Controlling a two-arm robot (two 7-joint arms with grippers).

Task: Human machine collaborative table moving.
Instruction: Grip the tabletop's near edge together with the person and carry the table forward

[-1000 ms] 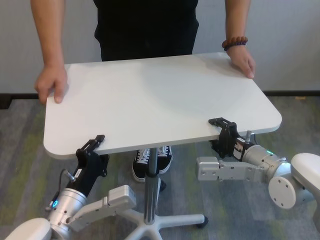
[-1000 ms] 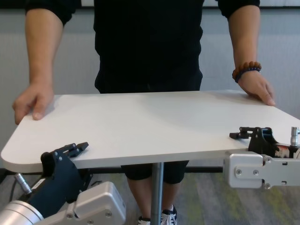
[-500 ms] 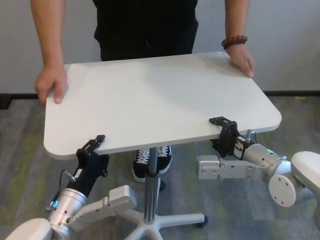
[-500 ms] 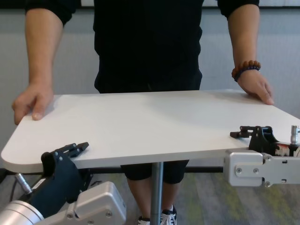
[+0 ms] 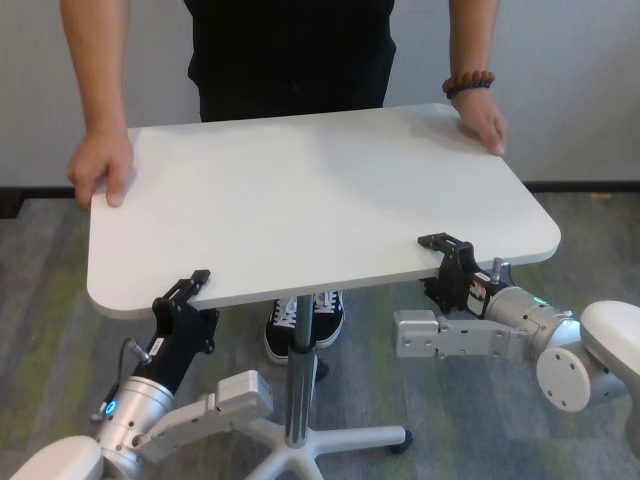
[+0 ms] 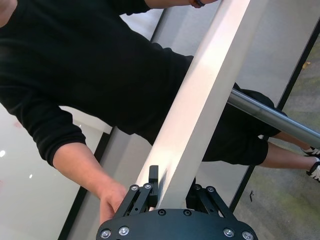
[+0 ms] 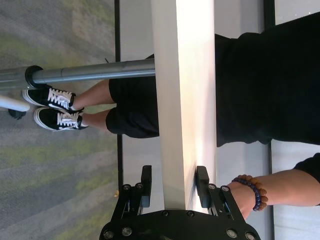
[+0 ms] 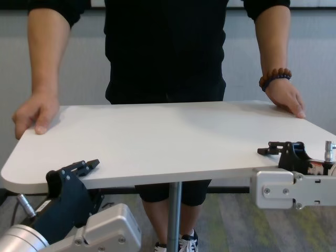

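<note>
The white table [image 5: 300, 190] stands on a slim grey pole [image 5: 297, 370]. The human [image 5: 290, 50] in a black shirt stands at its far side, with one hand on each far corner [image 5: 100, 165] [image 5: 485, 120] and a bead bracelet [image 5: 470, 85] on the right-side wrist. My left gripper [image 5: 185, 295] is shut on the near edge at the left. In the left wrist view [image 6: 172, 187] its jaws sit above and below the tabletop edge [image 6: 200, 100]. My right gripper [image 5: 445, 262] is open around the near edge at the right, as the right wrist view [image 7: 174, 187] shows.
The table's white star base [image 5: 340, 440] spreads on grey-green carpet [image 5: 50, 300] between my arms. The human's black-and-white shoes [image 5: 305, 320] stand under the table, close to the pole. A pale wall with a black baseboard [image 5: 590, 186] runs behind.
The tabletop, the human's hands and my right gripper have shifted very slightly to the left. Both grippers' jaws are unchanged.
</note>
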